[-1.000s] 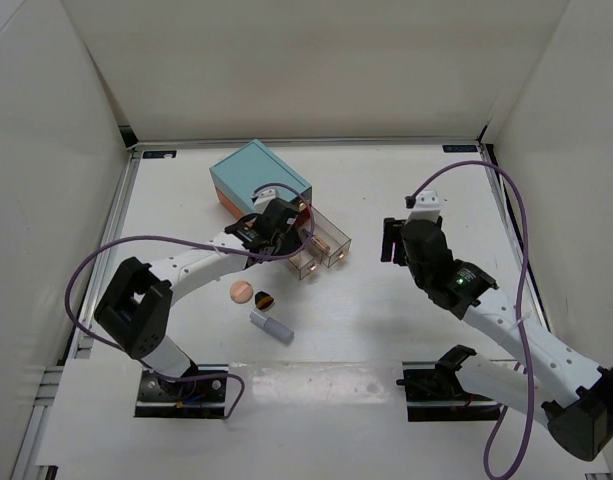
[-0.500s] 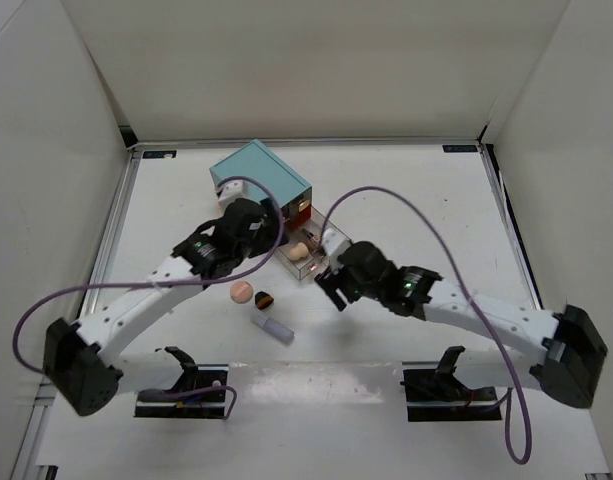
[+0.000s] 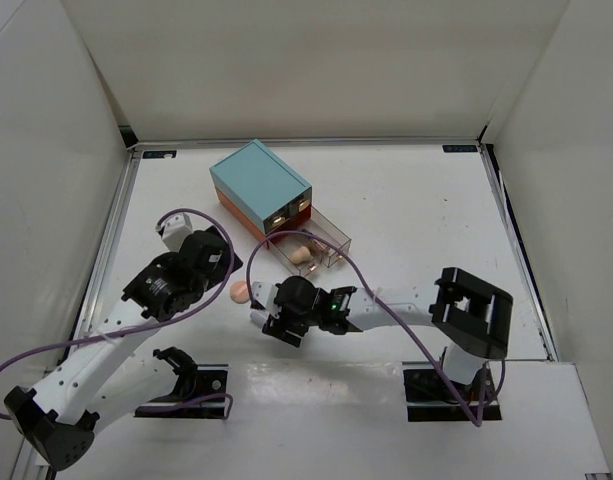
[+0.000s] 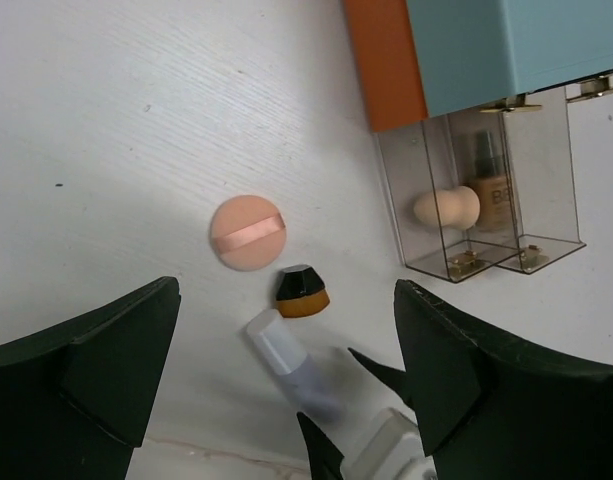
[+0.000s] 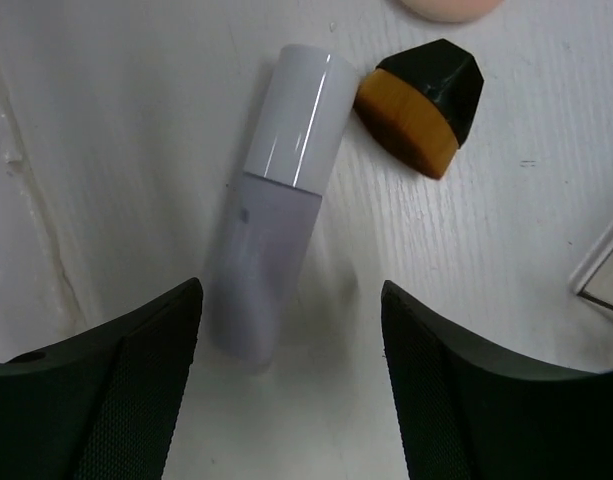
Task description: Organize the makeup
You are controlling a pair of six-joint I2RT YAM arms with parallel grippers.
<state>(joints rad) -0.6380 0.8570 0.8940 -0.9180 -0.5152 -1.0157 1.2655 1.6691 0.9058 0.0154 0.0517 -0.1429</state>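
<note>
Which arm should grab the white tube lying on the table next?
Right. The right gripper hangs open directly over the white tube, which shows between its fingers. The left gripper, also open, sits farther back, beyond the peach puff.

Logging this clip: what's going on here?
The right gripper, open, hovers over the white-capped lavender tube lying beside a small black-and-orange brush and a round peach puff. The left gripper is open and empty. A beige sponge and a foundation bottle sit in clear drawers pulled out of the teal box.
</note>
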